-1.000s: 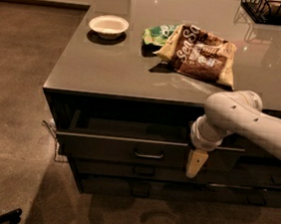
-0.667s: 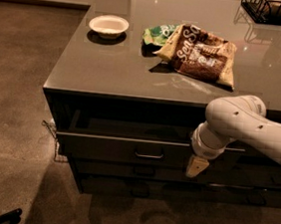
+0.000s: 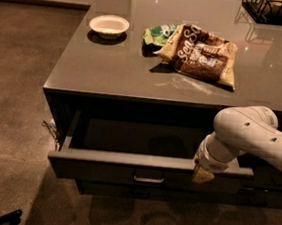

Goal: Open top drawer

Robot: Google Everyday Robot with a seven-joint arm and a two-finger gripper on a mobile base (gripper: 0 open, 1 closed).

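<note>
The top drawer [image 3: 105, 165] is a wide dark grey-brown drawer under the counter. It is pulled out toward me, and its dark inside shows. Its small metal pull [image 3: 148, 177] sits at the centre of the front. My white arm comes in from the right. My gripper [image 3: 202, 175] hangs pointing down at the drawer's top front edge, to the right of the pull. Its tip lies over the drawer front, apart from the pull.
On the grey counter [image 3: 125, 72] lie a white bowl [image 3: 109, 25], a green packet [image 3: 158, 34] and a brown chip bag [image 3: 201, 54]. A black wire basket [image 3: 266, 8] stands at the back right. Brown floor lies to the left and front.
The drawer now stands further out toward me than before. My arm and gripper have shifted slightly right and toward me with it.
</note>
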